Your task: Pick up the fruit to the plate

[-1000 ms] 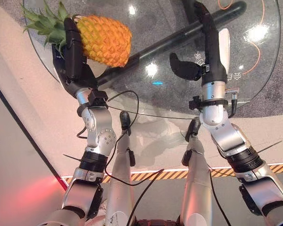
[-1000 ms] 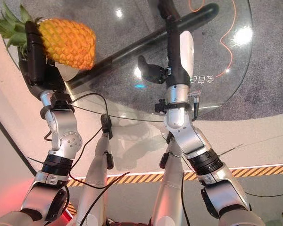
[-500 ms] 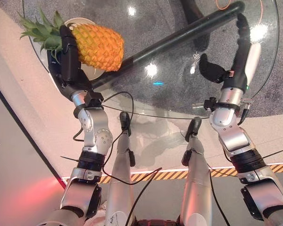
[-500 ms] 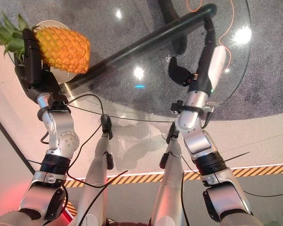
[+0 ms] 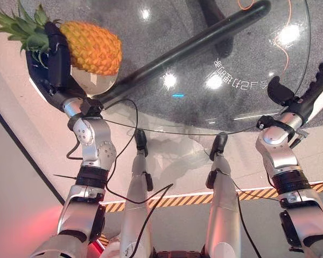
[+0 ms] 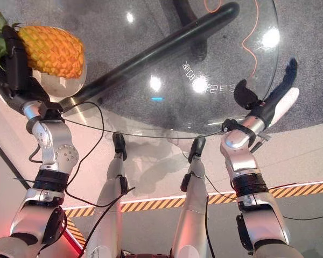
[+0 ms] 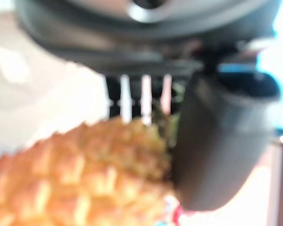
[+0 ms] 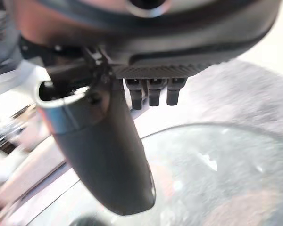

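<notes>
A yellow pineapple (image 5: pixel 91 45) with a green crown lies sideways in my left hand (image 5: pixel 56 59), whose fingers and thumb (image 7: pixel 217 141) are curled round it near the crown. It hangs over a white plate (image 5: pixel 94 85) at the far left rim of the round glass table (image 5: pixel 151 110); I cannot tell whether it touches the plate. In the left wrist view the pineapple (image 7: pixel 75 179) shows close up. My right hand (image 5: pixel 307 91) is open at the table's right edge, fingers straight, holding nothing.
A thick dark tube (image 5: pixel 194 45) runs slantwise under the glass from the plate toward the far right. A thin orange line (image 5: pixel 285 48) curls on the grey floor beyond. Yellow-black striped tape (image 5: pixel 177 200) marks the floor near me.
My left hand has carried the pineapple further left, over the white plate. My right hand has swung from the table's middle out to its right edge, still open.
</notes>
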Controlling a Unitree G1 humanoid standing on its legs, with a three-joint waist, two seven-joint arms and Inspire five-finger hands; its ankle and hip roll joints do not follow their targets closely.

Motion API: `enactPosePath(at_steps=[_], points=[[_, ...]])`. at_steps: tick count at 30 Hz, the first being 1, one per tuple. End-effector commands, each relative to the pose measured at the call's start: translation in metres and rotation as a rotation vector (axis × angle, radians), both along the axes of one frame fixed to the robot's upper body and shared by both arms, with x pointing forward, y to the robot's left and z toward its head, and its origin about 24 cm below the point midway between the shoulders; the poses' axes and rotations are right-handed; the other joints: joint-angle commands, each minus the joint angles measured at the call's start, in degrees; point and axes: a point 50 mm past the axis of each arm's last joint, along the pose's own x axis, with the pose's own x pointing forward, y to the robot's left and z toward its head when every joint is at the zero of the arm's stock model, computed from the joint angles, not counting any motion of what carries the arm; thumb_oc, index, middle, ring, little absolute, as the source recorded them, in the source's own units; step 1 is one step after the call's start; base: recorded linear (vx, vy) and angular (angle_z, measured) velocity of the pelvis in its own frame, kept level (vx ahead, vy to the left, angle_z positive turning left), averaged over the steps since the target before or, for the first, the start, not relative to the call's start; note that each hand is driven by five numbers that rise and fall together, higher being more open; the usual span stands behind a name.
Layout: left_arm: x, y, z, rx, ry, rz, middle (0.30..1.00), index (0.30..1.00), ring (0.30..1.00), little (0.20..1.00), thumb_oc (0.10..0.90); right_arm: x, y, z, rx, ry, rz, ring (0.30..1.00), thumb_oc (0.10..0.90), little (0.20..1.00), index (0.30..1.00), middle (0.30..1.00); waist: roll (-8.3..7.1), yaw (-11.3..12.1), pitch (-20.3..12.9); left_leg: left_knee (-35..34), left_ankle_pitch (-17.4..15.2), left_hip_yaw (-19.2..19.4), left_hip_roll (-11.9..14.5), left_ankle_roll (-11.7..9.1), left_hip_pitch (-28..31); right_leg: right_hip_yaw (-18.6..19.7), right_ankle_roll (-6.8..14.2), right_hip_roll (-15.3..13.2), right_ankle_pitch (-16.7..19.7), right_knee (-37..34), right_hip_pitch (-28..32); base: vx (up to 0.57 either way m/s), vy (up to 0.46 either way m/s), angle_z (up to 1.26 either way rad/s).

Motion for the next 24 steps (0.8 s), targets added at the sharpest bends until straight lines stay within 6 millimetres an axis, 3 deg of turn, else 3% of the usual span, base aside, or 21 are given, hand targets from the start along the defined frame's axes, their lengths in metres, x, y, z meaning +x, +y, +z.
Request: enactPosePath(at_steps=[1, 6, 15, 24], points=[[-0.028, 0.016, 0.075, 0.088, -0.362, 0.154, 0.3, 0.3, 0.3, 0.2, 0.1, -0.013, -0.032, 0.032, 0.084, -0.207, -0.128, 0.9, 0.8, 0.9, 0.9, 0.9, -1.48, 2.0, -1.5, -0.1, -3.2, -0.1, 2.0, -1.5, 3.5, -2.9, 1.8, -0.6, 2.7, -3.1, 2.5, 0.0, 0.0, 0.0], [-0.028, 0.02, 0.084, 0.114, -0.354, 0.228, 0.3, 0.3, 0.3, 0.2, 0.1, -0.014, -0.052, 0.008, 0.273, -0.174, -0.193, 0.9, 0.8, 0.9, 0.9, 0.9, -1.71, 2.1, -1.5, 0.2, -2.9, -0.2, 2.2, -1.6, 2.7, -3.2, 1.4, -0.5, 2.9, -3.3, 2.2, 0.0, -0.001, -0.01], [-0.022, 0.026, 0.095, 0.138, -0.305, 0.327, 0.3, 0.3, 0.3, 0.2, 0.1, -0.021, -0.085, -0.033, 0.463, -0.034, -0.277, 0.9, 0.8, 0.9, 0.9, 0.9, -1.68, 2.6, -1.5, 1.0, -3.6, -0.5, 2.2, -1.7, 2.4, -3.3, 1.2, -0.1, 2.0, -2.9, 2.5, 0.0, 0.0, 0.0], [-0.018, 0.039, 0.098, 0.147, -0.235, 0.45, 0.3, 0.3, 0.3, 0.2, 0.1, -0.037, -0.105, -0.062, 0.482, 0.126, -0.343, 0.9, 0.8, 0.9, 0.9, 0.9, -1.66, 2.6, -1.5, 1.7, -3.6, -0.7, 2.2, -1.5, 1.5, -3.3, 0.8, 0.2, 2.0, -2.7, 1.9, 0.0, 0.0, 0.0]])
